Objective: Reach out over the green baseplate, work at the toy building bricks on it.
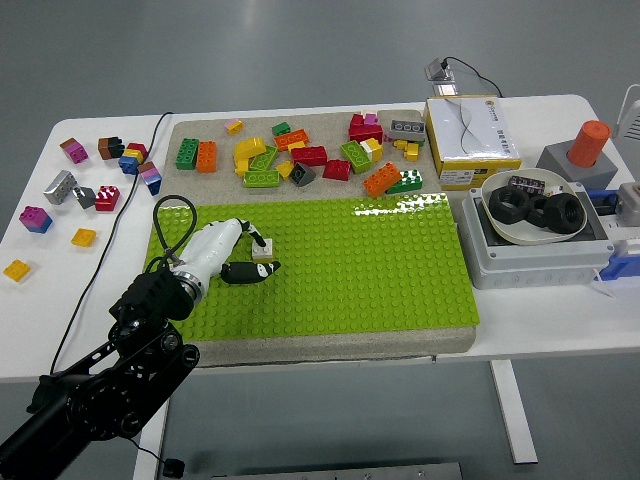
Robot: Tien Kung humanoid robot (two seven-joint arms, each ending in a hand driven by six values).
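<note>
Bright, even light; glare on the green baseplate's (320, 270) far edge.

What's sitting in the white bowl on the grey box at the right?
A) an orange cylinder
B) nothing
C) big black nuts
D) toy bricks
C: the white bowl holds large black nuts; the toy bricks lie heaped beyond the green baseplate.
</note>
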